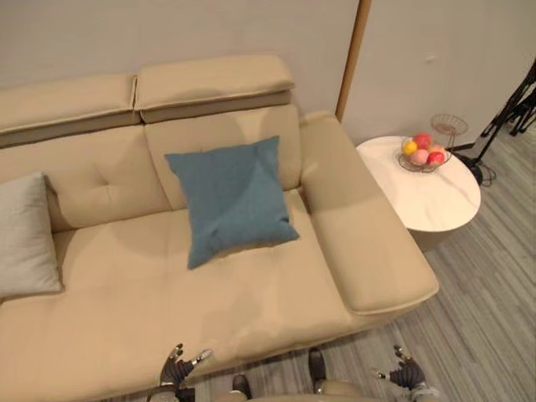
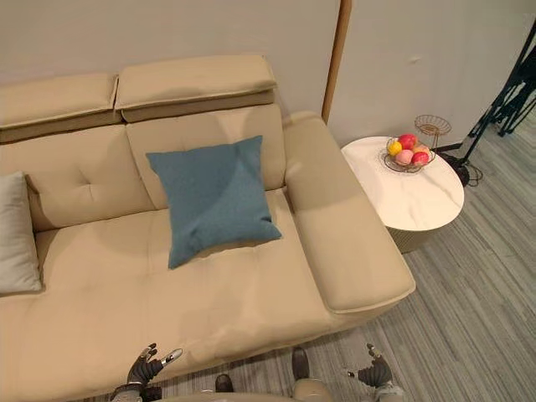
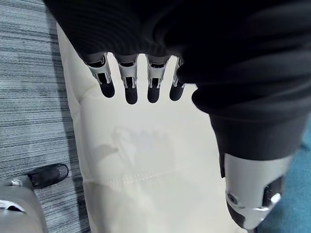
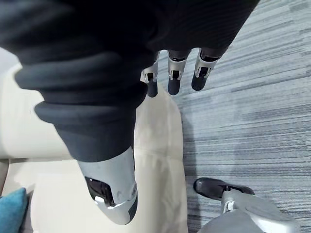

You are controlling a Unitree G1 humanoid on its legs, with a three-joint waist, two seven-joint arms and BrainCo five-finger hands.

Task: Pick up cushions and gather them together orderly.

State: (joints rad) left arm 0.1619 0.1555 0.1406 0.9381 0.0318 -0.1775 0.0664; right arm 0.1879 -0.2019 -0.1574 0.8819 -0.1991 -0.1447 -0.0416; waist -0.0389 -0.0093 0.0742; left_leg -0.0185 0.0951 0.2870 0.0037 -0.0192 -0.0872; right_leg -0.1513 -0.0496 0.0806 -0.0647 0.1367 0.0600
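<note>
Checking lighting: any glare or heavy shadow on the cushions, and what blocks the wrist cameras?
Left eye view: soft, even light; the blue cushion and grey cushion read clearly, no glare on the sofa, only faint shadow beneath the blue cushion. Left wrist view: the left hand, with its dark cover, blocks the upper part. Right wrist view: the right hand and cover hide much; a blue cushion corner peeks in.

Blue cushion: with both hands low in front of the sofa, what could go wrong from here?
1. The blue cushion leans on the backrest, deep on the sofa. The open left hand and right hand hang low in front, so a long reach may catch only a corner and let it slip.
2. The grey cushion lies at the far left end, well apart; a one-handed carry across could end crooked.
</note>
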